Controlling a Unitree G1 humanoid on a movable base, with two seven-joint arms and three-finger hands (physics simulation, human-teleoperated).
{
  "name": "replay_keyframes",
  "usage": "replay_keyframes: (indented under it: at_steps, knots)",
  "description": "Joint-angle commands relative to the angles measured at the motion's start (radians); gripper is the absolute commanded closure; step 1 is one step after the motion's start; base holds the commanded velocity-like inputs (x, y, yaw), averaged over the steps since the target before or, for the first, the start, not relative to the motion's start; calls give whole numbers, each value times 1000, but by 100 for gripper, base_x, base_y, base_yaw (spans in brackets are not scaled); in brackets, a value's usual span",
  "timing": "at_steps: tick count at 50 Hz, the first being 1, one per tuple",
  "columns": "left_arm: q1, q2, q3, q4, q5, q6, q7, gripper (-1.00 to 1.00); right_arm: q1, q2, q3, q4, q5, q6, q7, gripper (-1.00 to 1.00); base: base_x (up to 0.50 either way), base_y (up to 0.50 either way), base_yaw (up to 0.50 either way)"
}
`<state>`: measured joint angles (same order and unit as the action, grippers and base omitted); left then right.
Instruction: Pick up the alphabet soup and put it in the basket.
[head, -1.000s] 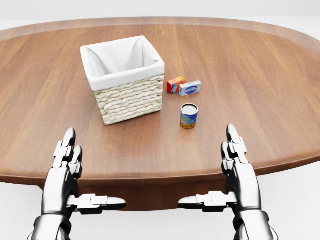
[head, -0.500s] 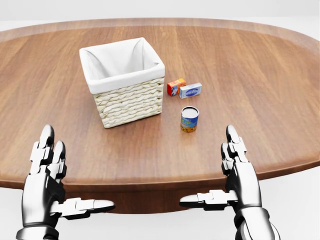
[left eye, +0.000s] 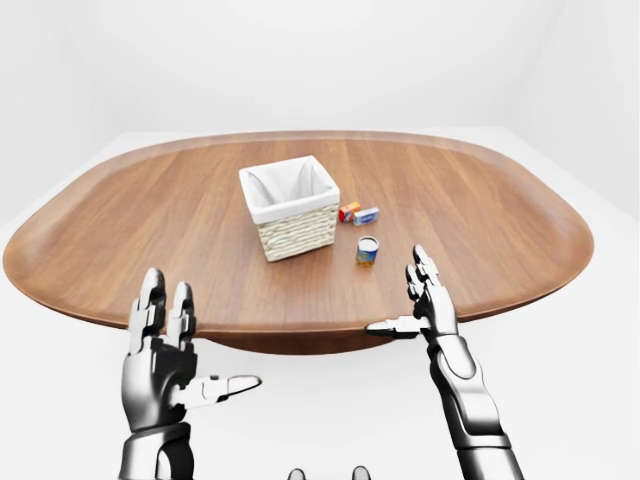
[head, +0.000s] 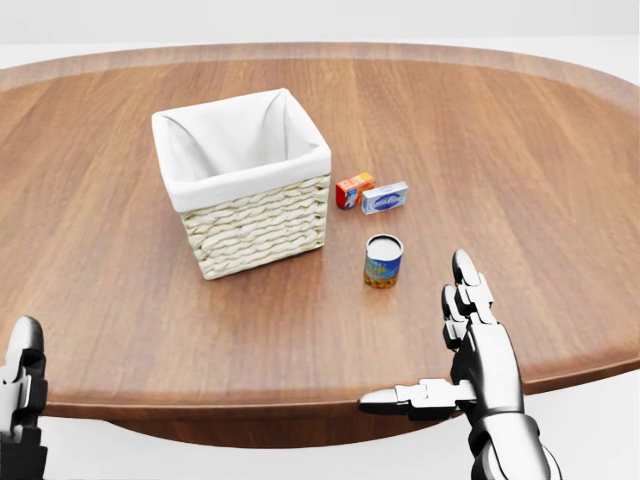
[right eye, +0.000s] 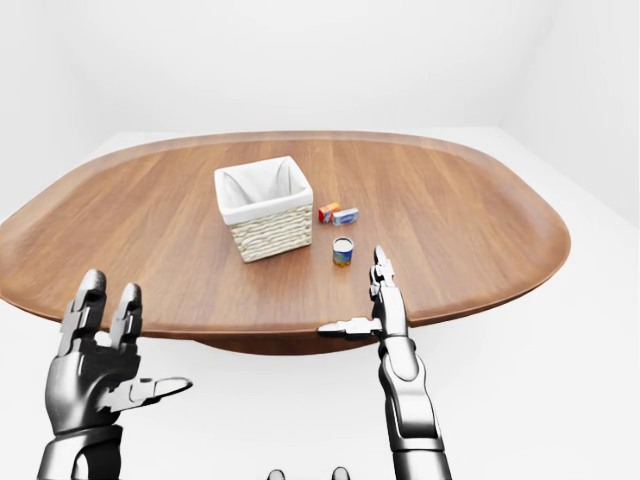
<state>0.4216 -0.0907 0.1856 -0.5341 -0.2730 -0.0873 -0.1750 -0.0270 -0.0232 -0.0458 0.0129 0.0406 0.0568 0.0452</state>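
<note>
Now moving up to the table for the alphabet soup (head: 382, 261).
I'm holding my right hand (head: 478, 352) released near it, seemingly short; next, moving closer to the can.

Left hand (left eye: 165, 355) raised low at the left-eye view's bottom left, palm inward, two fingers upright, thumb stretched to the right, spread and empty. Right hand (head: 475, 350) upright at the head view's lower right, fingers pointing up, thumb stretched left, likewise spread, holding nothing.

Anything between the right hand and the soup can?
Nothing: in the head view only bare table separates the right hand from the can.
</note>
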Motion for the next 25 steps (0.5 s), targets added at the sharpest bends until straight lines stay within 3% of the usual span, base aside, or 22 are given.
replay_keyframes:
  at_steps: [1,25]
  knots:
    - [140,-82,51,-137,-81,0,-130,-100,1,1,2,3,-1,-4,1,-100,22,0,0]
    - [144,-89,37,-134,-55,0,-136,-100,2,2,6,4,-3,-6,2,-100,23,0,0]
